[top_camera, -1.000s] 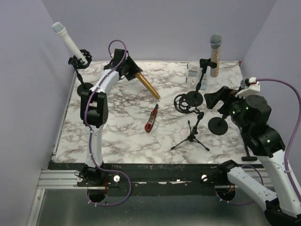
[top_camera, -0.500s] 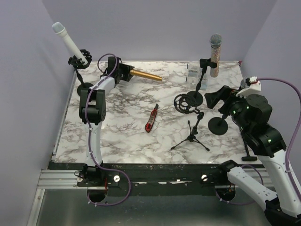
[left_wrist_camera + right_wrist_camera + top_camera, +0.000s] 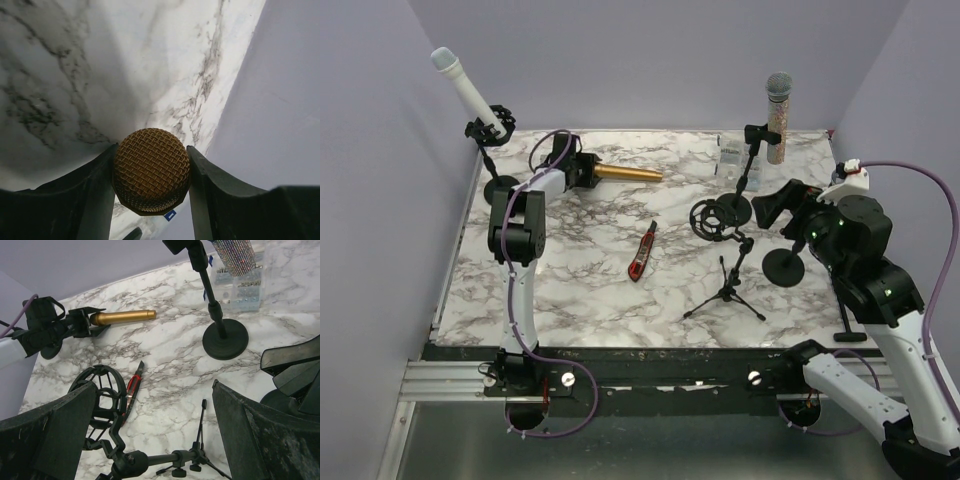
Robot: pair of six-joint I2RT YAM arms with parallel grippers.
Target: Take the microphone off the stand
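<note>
Gold microphone: lying level at the far-left part of the bench, clear of every stand, with its tail pointing right. Whether it is touching the surface I cannot tell. I am judging the removal as done and the set-down as the step in hand.
Left fingers: pinching the microphone just behind its mesh head, one on each side. That is keeping the long body level, ready to be laid flat.
Right fingers: spread wide and gripping nothing, hanging over the right side beside a round-based stand. They are apparently waiting out of the way.
Shock-mount stand: sitting mid-bench on a small tripod, its ring carrying nothing. Whether the gold microphone belongs to it I cannot tell.
White microphone: leaning in its clip at the far-left corner, near the left arm, so the set-down is calling for care on that side.
Glitter microphone: standing upright at the far right. Whether a clip is holding it is unclear.
Clear box: sitting just beside the glitter microphone and holding bits too small to name.
Utility knife: lying loose mid-bench.
</note>
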